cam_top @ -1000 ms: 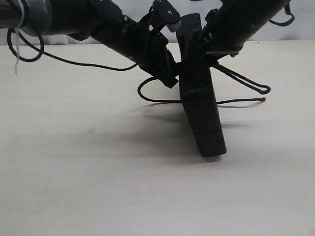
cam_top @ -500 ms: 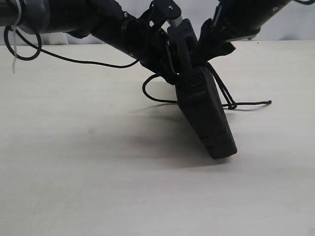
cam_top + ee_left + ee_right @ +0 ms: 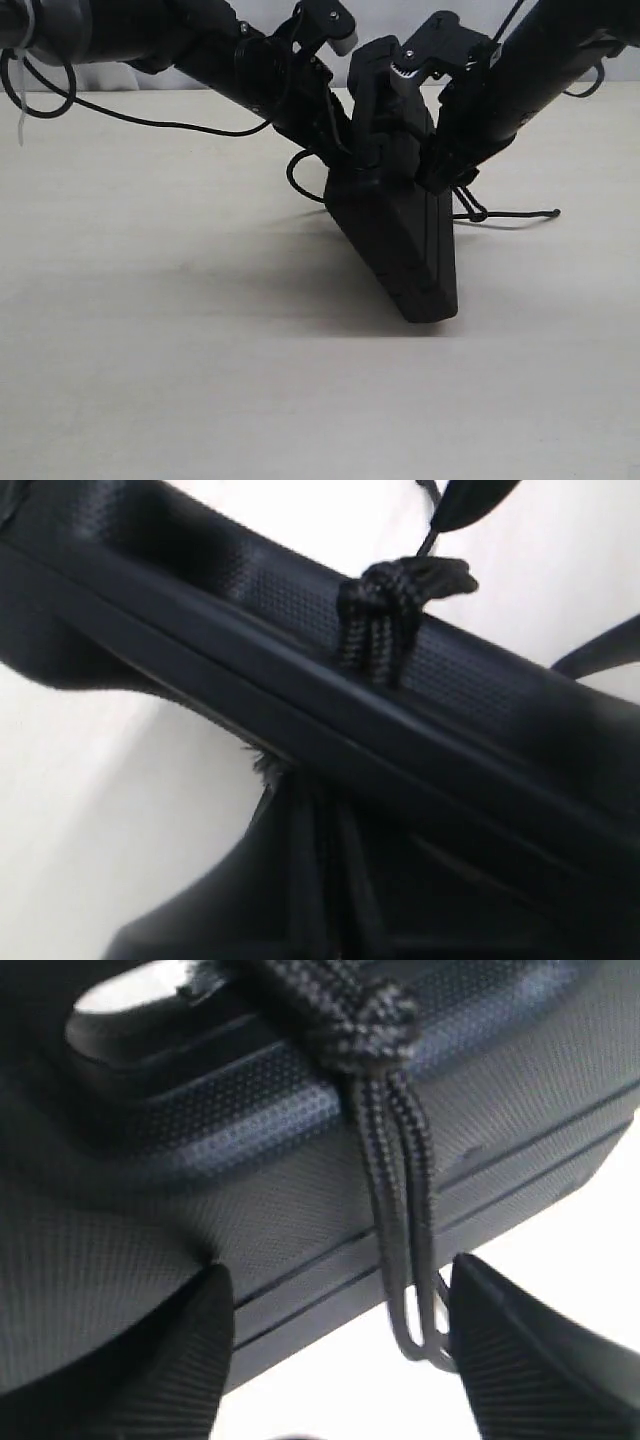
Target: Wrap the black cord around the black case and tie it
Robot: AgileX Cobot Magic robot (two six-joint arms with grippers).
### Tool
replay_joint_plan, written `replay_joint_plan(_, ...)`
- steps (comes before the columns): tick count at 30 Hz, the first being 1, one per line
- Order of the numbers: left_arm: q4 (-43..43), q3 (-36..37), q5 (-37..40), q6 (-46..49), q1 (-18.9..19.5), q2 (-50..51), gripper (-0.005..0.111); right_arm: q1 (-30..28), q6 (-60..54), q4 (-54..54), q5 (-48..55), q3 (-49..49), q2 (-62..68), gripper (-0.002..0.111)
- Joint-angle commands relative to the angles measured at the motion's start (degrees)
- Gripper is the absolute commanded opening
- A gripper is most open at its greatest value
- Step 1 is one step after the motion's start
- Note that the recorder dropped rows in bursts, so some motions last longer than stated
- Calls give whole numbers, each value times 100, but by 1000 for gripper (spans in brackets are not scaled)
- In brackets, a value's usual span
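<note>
1. step: tying. black cord [image 3: 395,1160] is looped over the edge of the black case [image 3: 400,240], which is propped tilted on the counter [image 3: 150,330].
2. left claw [image 3: 305,820] clenched near the case's top edge, can't tell on what. right claw [image 3: 338,1275] released, straddling the hanging strands.
3. next, likely: pinch strands, cinch knot.

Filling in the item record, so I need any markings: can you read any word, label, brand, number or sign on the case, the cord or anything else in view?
No text can be read in any view.
The black case: plain textured matte plastic with no print, sticker or embossed brand on the faces shown.
The black cord: bare braid with no tag.
The table: unmarked.
</note>
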Motion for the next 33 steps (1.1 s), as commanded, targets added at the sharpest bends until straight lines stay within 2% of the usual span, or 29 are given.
replay_joint_plan(1,685,-7,182,-134,-25,-159,0,10,-57,116,-287,28,123,47)
replay_joint_plan(2,1083,-7,217,-348,70,-253,0,10,-85,116,-297,28,123,42)
replay_joint_plan(4,1363,-7,228,-669,289,-422,0,10,-150,197,-308,28,123,42)
replay_joint_plan(9,795,-7,456,-680,912,-862,0,10,-150,393,-257,28,123,45)
replay_joint_plan(10,537,-7,779,-668,1042,-874,0,10,-150,393,-193,28,123,48)
replay_joint_plan(17,615,-7,1269,-651,1072,-215,0,10,-163,463,-134,28,102,49)
replay_joint_plan(18,690,-7,1238,-665,1072,-41,4,10,-163,610,-158,28,102,51)
replay_joint_plan(20,811,-7,1251,-735,1072,74,20,10,-163,650,-171,28,102,54)
replay_joint_plan(21,986,-7,1263,-835,1072,86,39,10,-163,650,-171,17,102,54)
replay_joint_plan(22,1089,-7,1263,-914,1072,86,48,10,-163,650,-171,4,102,54)
replay_joint_plan(23,1420,-7,1242,-1164,1072,61,68,10,-163,650,-114,-41,102,54)
replay_joint_plan(24,1580,-7,1226,-1319,1072,61,72,10,-163,693,-106,-67,102,54)
replay_joint_plan(26,1874,-7,991,-1998,1081,27,72,10,-95,910,0,-167,102,54)
replay_joint_plan(27,1817,-7,759,-2525,1095,-27,72,10,156,898,14,-248,102,54)
replay_joint_plan(28,1382,-7,729,-2660,1095,-29,72,10,452,887,67,-372,102,54)
replay_joint_plan(31,629,-7,1121,-1902,1067,54,72,10,749,887,367,-630,102,54)
replay_joint_plan(33,531,-7,1266,-1178,999,235,72,10,930,887,615,-830,89,54)
